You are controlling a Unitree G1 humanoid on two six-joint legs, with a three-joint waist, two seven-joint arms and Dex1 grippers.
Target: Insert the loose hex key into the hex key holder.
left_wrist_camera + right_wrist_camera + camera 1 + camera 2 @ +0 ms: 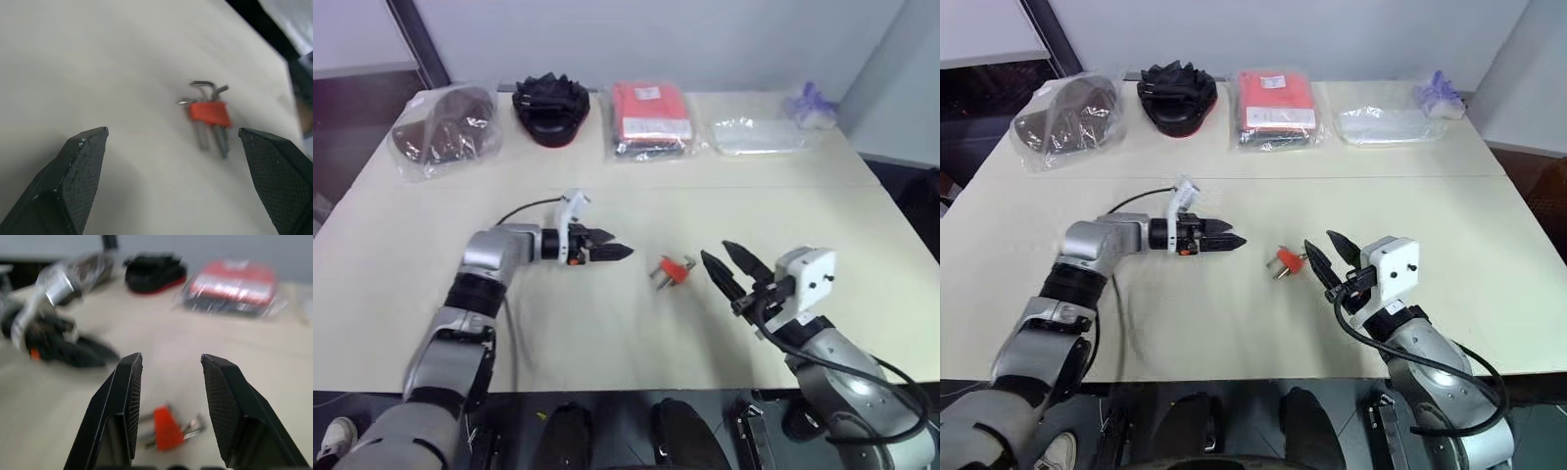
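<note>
We recorded the hex key holder (674, 267) on the table (607, 323) between two empty grippers. Left gripper (171, 142) stood wide apart, right gripper (171, 364) parted; no writing was legible.

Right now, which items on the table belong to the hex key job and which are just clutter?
Job:
- hex key holder, orange-red, with grey keys in it, lying on the table between the grippers
- left gripper, open
- right gripper, open

Clutter, along the far edge:
- bagged brown item
- black item
- red packet
- clear bag
</note>
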